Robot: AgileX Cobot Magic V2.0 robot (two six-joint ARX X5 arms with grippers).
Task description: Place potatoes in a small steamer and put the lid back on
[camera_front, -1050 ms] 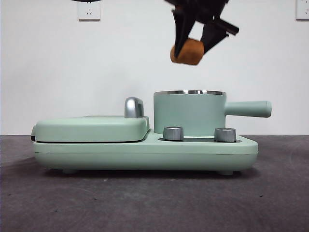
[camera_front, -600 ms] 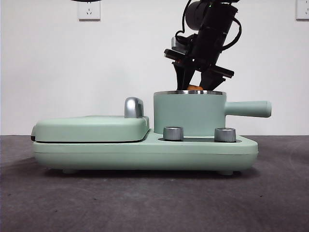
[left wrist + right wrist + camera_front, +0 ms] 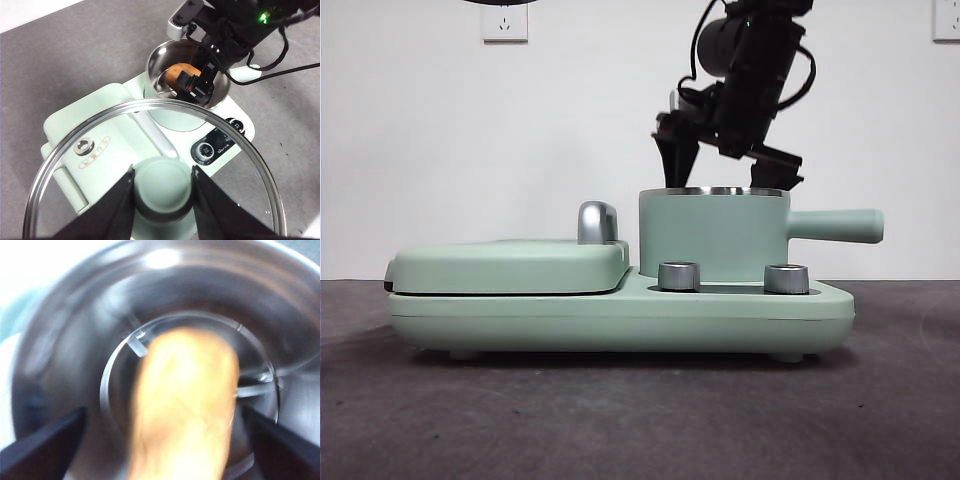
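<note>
1. Leftmost on the tabletop [image 3: 620, 420], the flat griddle plate [image 3: 510, 265] lies shut on the left half of the mint-green cooker base [image 3: 620, 318], its chrome handle [image 3: 597, 222] standing at its right edge.
2. Next, the left gripper [image 3: 163, 187] holds the glass lid [image 3: 90, 150] by its green knob [image 3: 163, 186], both black jaws pressed against the knob's sides. In the left wrist view the lid hangs above the cooker, over the griddle plate and just beside the pot.
3. Then comes the small steamer [image 3: 712, 235], the green pot standing on the right half of the base behind two silver dials [image 3: 680, 276], its straight handle [image 3: 835, 225] pointing right.
4. Above the pot's steel rim, the right gripper [image 3: 725, 170] reaches down into the opening with its jaws spread apart, one tip at each side of the rim.
5. Finally, the potato [image 3: 182, 405] lies inside the pot on the steel rack [image 3: 250, 385]; the right wrist view, though blurred, shows it between the two parted jaws with neither one touching it.
</note>
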